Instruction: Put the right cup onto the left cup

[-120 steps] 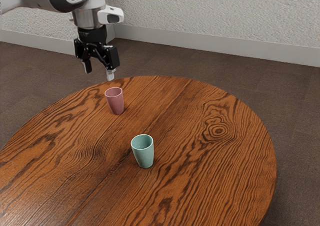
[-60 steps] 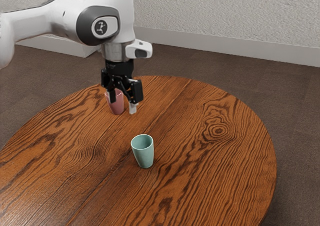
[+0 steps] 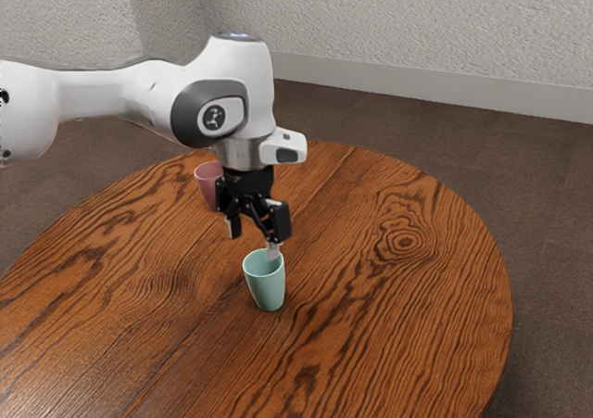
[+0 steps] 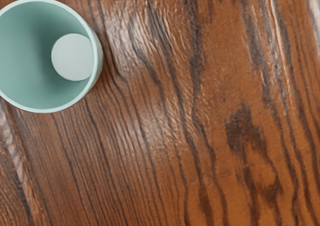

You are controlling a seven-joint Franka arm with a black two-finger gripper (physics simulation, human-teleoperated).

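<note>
here, fingers apart, near teal cup

A round, dark-grained wooden table stands on a brown floor; beyond its far edge, a pale baseboard lines a textured wall.

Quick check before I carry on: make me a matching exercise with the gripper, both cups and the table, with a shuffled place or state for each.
Things
1. Gripper
2. Pink cup
3. Teal cup
4. Table

Places and states
A. Partly hidden behind the gripper in the exterior view
B. Round-edged, with dark wood grain
C. Open, holding nothing
D. Upright, empty inside in the wrist view

Pairs: 1-C, 2-A, 3-D, 4-B
</note>
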